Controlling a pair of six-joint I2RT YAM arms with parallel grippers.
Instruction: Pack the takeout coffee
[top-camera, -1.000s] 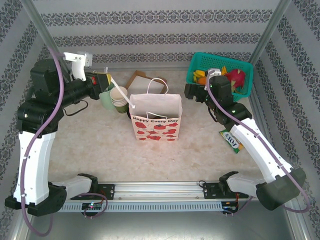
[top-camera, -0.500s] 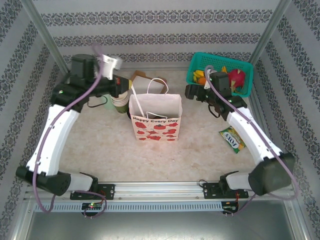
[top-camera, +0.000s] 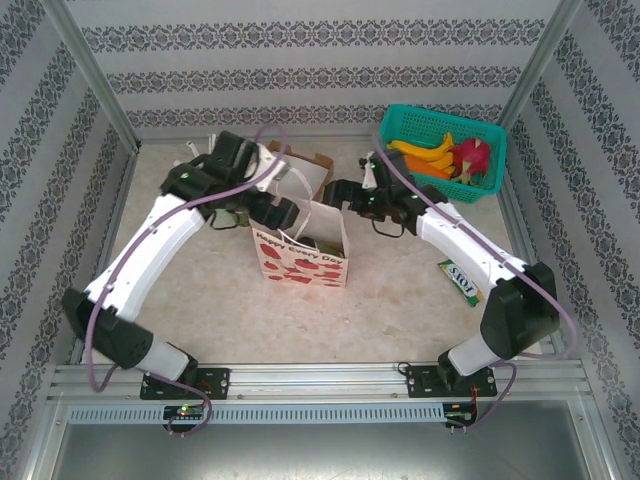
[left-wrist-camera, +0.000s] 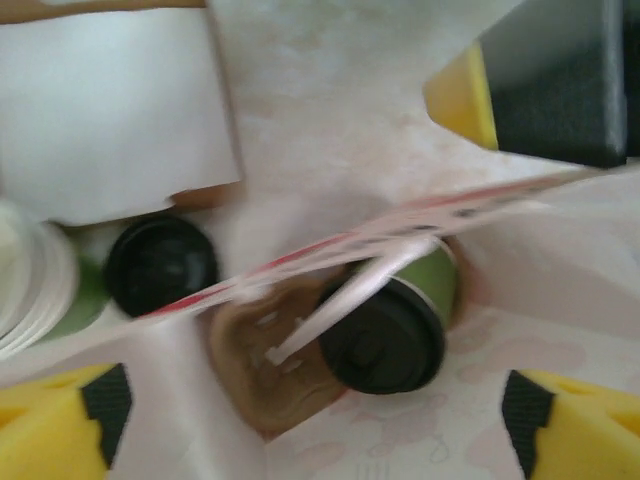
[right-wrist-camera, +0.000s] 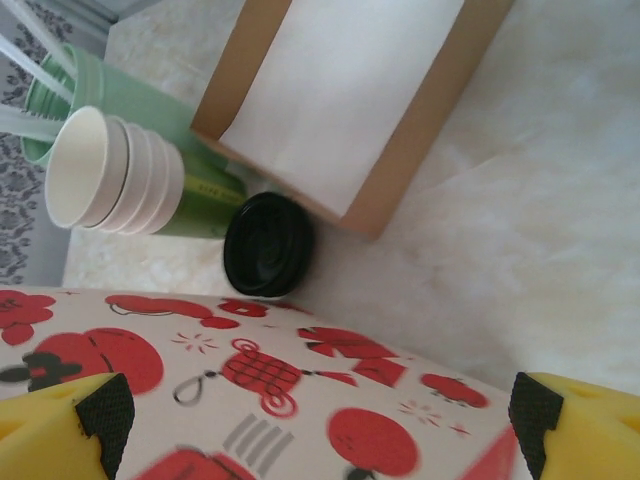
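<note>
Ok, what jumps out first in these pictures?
The white paper bag printed with red tomatoes stands open mid-table. Seen from the left wrist, a green cup with a black lid sits inside it with a brown pulp carrier. A teal fruit basket sits far right.

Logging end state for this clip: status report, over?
Left gripper open, above bag. Right gripper open at bag's side. Takeout coffee lidded, inside bag beside carrier. White straw across its lid.

Your overhead: bright, even, soft shadows. Left wrist: paper bag rim smeared, takeout coffee soft. Right wrist sharper.
</note>
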